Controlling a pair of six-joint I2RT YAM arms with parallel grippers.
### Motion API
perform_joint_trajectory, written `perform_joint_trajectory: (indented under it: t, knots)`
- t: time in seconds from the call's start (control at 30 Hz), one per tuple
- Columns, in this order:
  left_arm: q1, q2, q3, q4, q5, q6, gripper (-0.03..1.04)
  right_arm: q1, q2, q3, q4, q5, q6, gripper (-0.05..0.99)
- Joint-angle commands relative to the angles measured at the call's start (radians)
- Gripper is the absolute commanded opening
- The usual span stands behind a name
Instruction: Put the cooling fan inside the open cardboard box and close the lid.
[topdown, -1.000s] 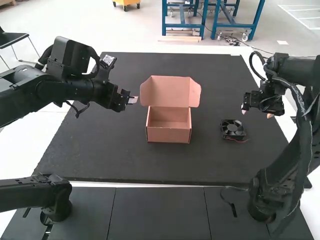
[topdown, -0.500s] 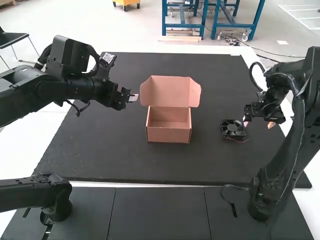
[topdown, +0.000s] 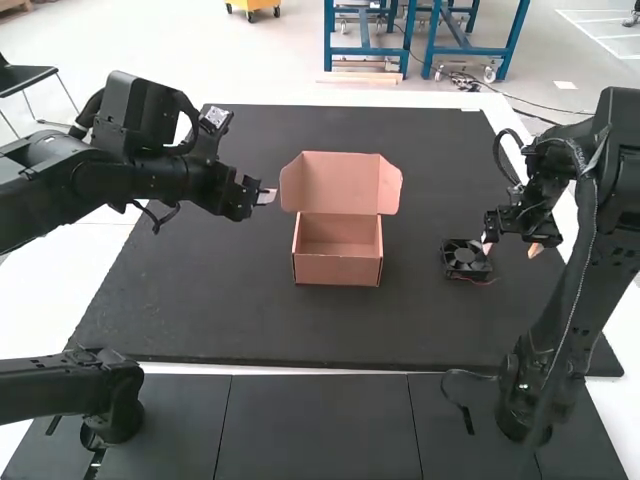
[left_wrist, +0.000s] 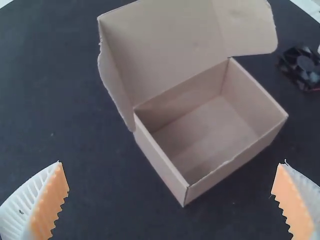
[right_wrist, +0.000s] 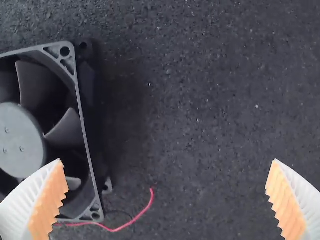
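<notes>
An open cardboard box (topdown: 338, 248) stands in the middle of the black mat, its lid (topdown: 340, 183) upright at the back and its inside (left_wrist: 200, 135) bare. A black cooling fan (topdown: 467, 259) with a thin red wire (right_wrist: 131, 219) lies flat on the mat to the box's right. My right gripper (topdown: 510, 241) hangs open just above the fan's right edge, one finger (right_wrist: 42, 200) over the fan frame (right_wrist: 45, 130). My left gripper (topdown: 262, 196) is open and holds nothing, level with the lid's left edge.
The black mat (topdown: 200, 300) covers most of the table, with white table surface (topdown: 40, 300) beyond its left edge. Bare mat lies in front of the box and around the fan.
The right gripper has come down and slightly left toward the fan's right side. The left arm, box and fan have stayed put.
</notes>
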Motion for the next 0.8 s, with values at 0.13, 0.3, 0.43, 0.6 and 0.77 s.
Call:
perform_joint_trajectory:
  t: [0.13, 0.3, 0.43, 0.6, 0.77]
  knots:
    - [0.009, 0.01, 0.039, 0.001, -0.011, 0.008, 0.96, 0.018, 0.044, 0.063, -0.006, -0.019, 0.016, 0.9]
    - [0.009, 0.016, 0.05, 0.001, -0.014, 0.008, 0.96, 0.026, 0.062, 0.08, -0.019, -0.019, 0.021, 0.9]
    - [0.009, 0.019, 0.058, 0.001, -0.017, 0.008, 0.96, 0.029, 0.076, 0.083, -0.049, -0.019, 0.022, 0.9]
    - [0.009, 0.021, 0.061, 0.006, -0.017, 0.007, 0.96, 0.029, 0.081, 0.076, -0.079, -0.013, 0.021, 0.9]
    - [0.009, 0.021, 0.061, 0.007, -0.017, 0.007, 0.96, 0.029, 0.087, 0.069, -0.078, -0.002, 0.022, 0.9]
